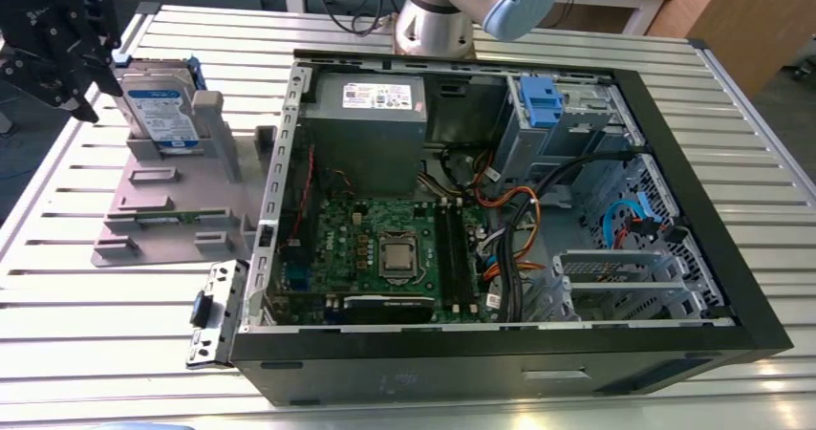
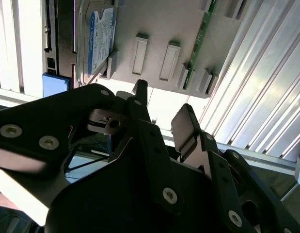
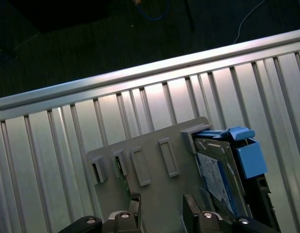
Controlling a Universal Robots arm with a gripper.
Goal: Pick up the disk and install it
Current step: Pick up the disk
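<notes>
Jaws spread and pinching nothing, the gripper point(image 1: 57, 46) hangs at the exterior view's far left, just beside the disk point(image 1: 163, 113) and apart from it. Your target stands on edge in a grey slotted holder point(image 1: 153, 210) on the ribbed table point(image 1: 115, 315), left of the open computer case point(image 1: 510, 354), with its blue bracket point(image 3: 249, 158) wrapping the edges. In the second wrist view the 2 fingers point(image 2: 186, 128) point at the holder's bare plate with the disk off to 1 side, so the step in hand reads as the approach to the pick. To do it well, you likely need to shift across until the disk's upper edge sits centred between the fingers, square them to it, and come down straight. An off-centre closing could tip the disk in its slot or drag the holder. Inside the case, a blue clip point(image 1: 542, 100) marks the bay at the far right.
</notes>
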